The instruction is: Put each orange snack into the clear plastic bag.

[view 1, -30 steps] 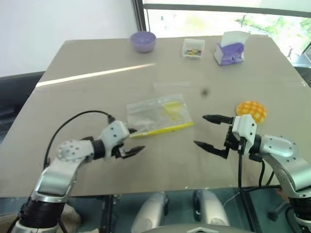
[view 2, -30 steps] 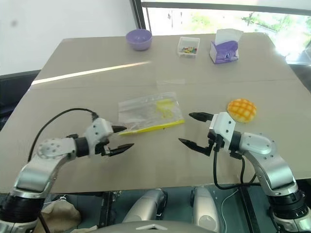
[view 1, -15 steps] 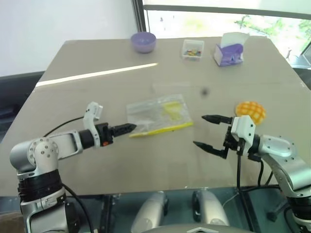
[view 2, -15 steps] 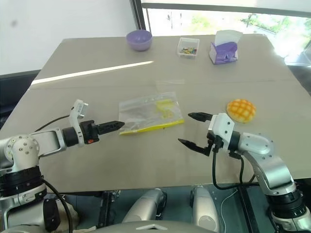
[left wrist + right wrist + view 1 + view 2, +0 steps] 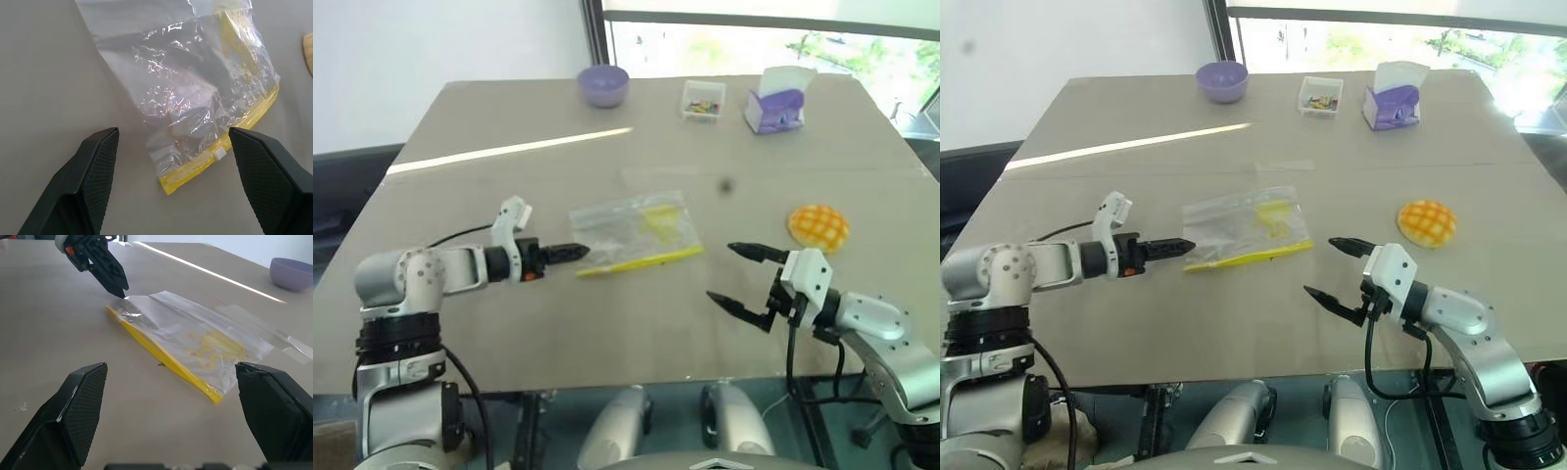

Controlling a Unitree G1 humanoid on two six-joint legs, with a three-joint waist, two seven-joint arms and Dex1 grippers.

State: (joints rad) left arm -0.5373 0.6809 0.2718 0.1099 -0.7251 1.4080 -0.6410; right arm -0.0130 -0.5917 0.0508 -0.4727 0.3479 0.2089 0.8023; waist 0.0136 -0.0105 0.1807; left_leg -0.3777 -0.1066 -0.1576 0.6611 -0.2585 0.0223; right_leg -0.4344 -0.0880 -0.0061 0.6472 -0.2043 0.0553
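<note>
I have the left gripper [image 5: 168, 181] lined up on the near corner of the clear plastic bag [image 5: 1244, 227], which lies flat in the middle of the surface [image 5: 1234, 323] with its yellow seal strip [image 5: 1249, 257] along the edge nearest me. Its fingers [image 5: 95, 169] are spread apart and empty, straddling the seal-strip corner without touching it. The orange snack [image 5: 1428, 222] sits by itself well to the right of the bag, clear of everything. The right gripper [image 5: 1335, 268] hovers between bag and snack, its fingers wide apart and holding nothing. As I read it, the step in hand is to get hold of the bag's mouth, so I would ease the left fingers down low over the corner and pinch only the top film layer just behind the strip; catching both layers would keep the mouth closed. The film is thin and slack, so I expect it to slide or crumple if I push along the surface, and I would close gently and lift a little. Then the right side is well placed to fetch the snack.
</note>
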